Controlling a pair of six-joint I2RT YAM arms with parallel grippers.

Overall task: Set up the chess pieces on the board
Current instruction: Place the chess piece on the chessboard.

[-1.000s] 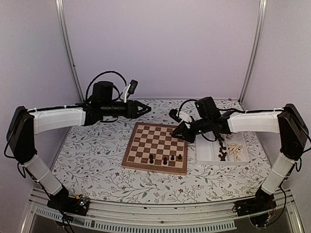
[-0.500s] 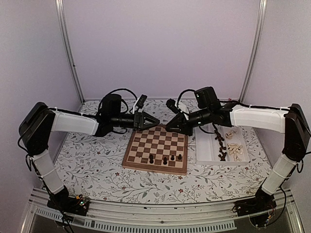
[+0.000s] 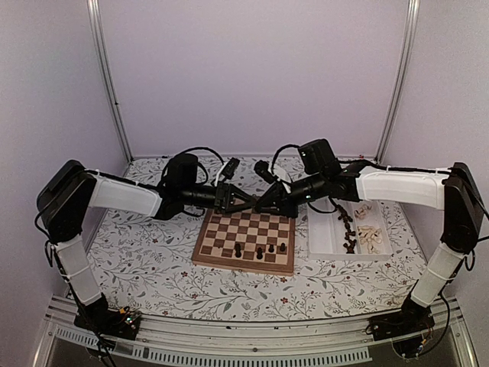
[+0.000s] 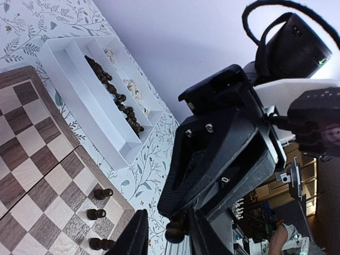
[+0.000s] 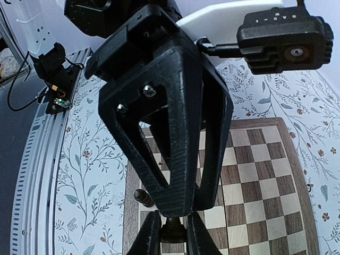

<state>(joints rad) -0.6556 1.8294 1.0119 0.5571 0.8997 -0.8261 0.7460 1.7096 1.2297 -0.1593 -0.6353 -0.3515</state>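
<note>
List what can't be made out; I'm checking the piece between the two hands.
Type of the dark piece: partly hidden by the gripper fingers in both wrist views; top view: right hand covers it.
Kinds of loose pieces in the tray: too small, top view.

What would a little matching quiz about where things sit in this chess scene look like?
Things:
1. four standing dark pieces
2. cream pieces
3. white tray
4. dark piece in mid-air

Places:
A. in the tray's compartment farthest from the board
B. on the table, right of the board
C. between the left gripper and right gripper
D. near the board's front edge

Pairs: 1-D, 2-A, 3-B, 4-C.
</note>
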